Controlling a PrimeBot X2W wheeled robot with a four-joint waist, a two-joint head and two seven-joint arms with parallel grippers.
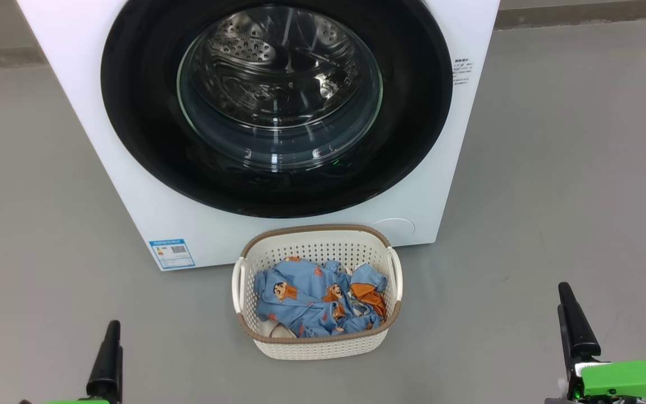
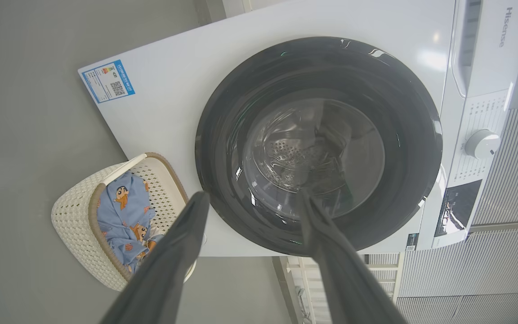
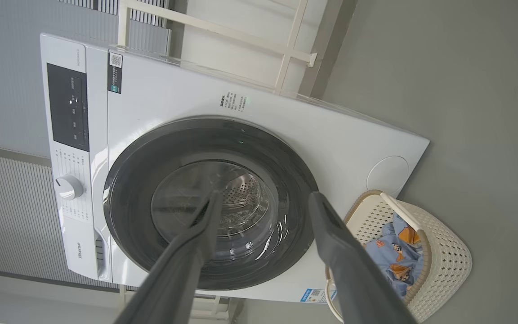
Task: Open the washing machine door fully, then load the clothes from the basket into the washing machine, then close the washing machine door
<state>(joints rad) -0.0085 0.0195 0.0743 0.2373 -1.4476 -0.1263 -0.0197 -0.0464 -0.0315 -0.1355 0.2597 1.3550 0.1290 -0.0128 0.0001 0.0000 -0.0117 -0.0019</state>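
Head view: basket [image 1: 317, 347] sits on grey floor [image 1: 558, 168].

Bright, even light; glare spots on washing machine door [image 1: 277, 106]; wrist views fisheye-warped.

My head camera looks forward and down at the front of the washing machine [image 1: 199, 235] from a short way back, with the basket [image 1: 317, 348] low in the middle. The left wrist camera faces the washing machine door [image 2: 317, 58] from my left side, rolled over (the floor [image 2: 25, 90] runs up that picture's left edge). The right wrist camera faces the same door from my right, rolled the opposite way. All three share door and basket.
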